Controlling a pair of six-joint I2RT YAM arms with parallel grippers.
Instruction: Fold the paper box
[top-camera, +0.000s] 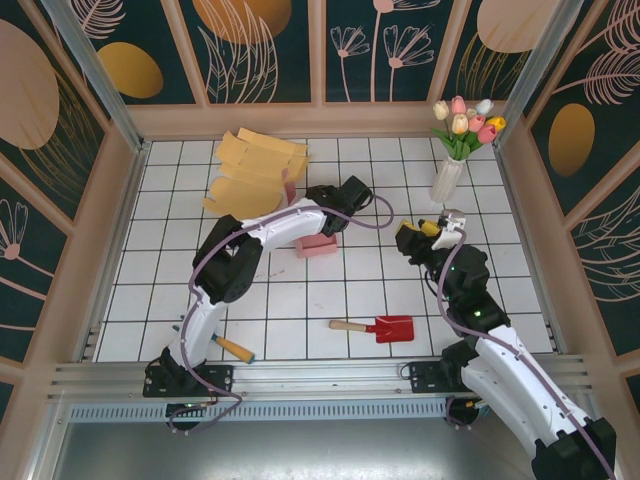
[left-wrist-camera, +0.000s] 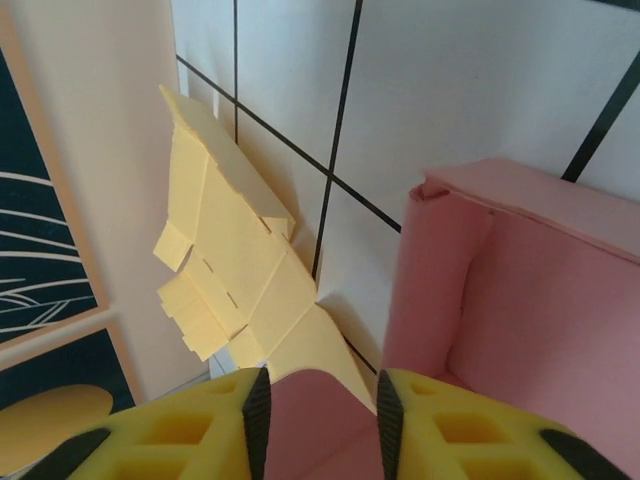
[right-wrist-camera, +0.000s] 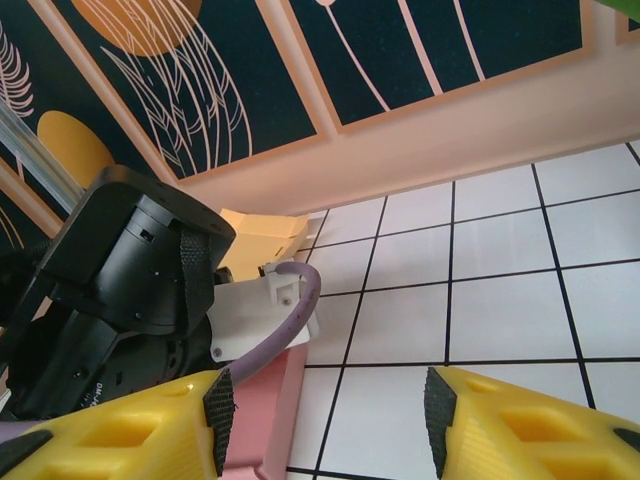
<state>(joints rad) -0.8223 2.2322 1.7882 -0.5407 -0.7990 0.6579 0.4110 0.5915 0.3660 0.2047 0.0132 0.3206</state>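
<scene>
Left of the pink box (top-camera: 318, 246), toward the back wall, lies the yellow cardboard (top-camera: 255, 170), its flaps jumbled and hard to read. My left gripper (left-wrist-camera: 320, 405) sits at the box's edge, fingers a little apart with pink card in the gap. From above, my wrist hides part of the box. Right of the box, my right gripper (right-wrist-camera: 325, 410) hangs partly open, holding nothing.
</scene>
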